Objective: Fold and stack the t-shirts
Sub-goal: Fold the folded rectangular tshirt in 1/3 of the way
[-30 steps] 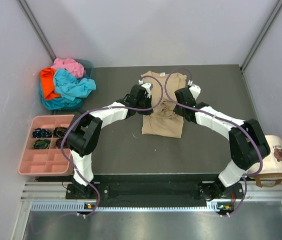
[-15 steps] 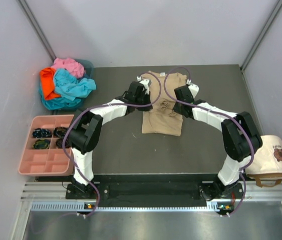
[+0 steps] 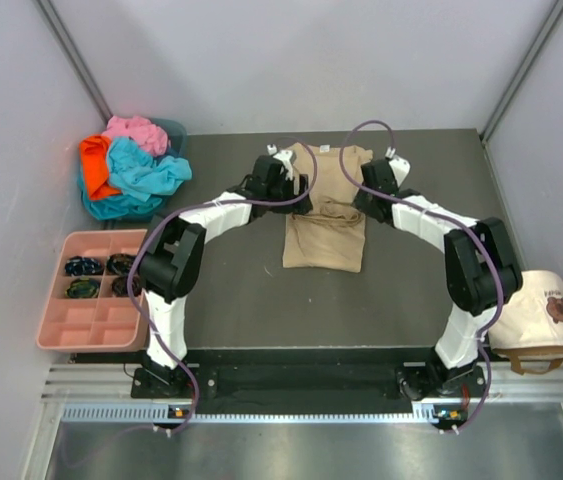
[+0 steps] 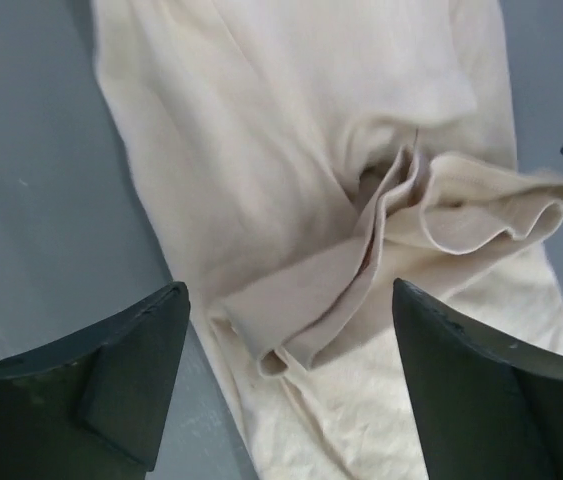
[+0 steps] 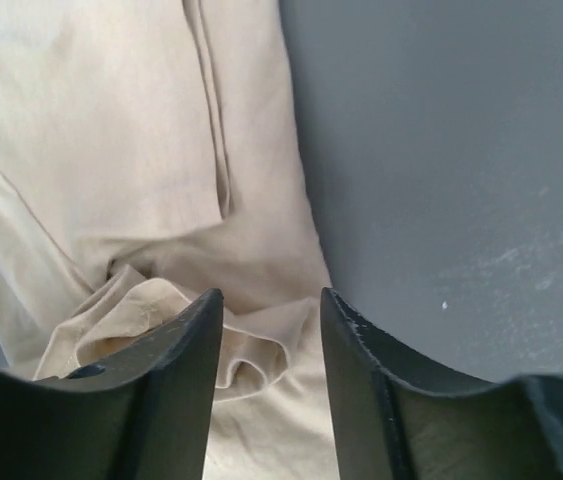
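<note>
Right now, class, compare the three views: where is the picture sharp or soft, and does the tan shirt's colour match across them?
Top external: evenly lit and sharp, and the tan t-shirt reads beige. Left wrist: the shirt washes out to cream, and the left gripper looks dark and soft-edged. Right wrist: the folds are crisp, while the right gripper is near-black and slightly blurred.

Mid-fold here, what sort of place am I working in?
Probably a lab test cell, not a home: plain grey walls box in a dark table, a metal rail edges it, and shirts sit piled as props.
</note>
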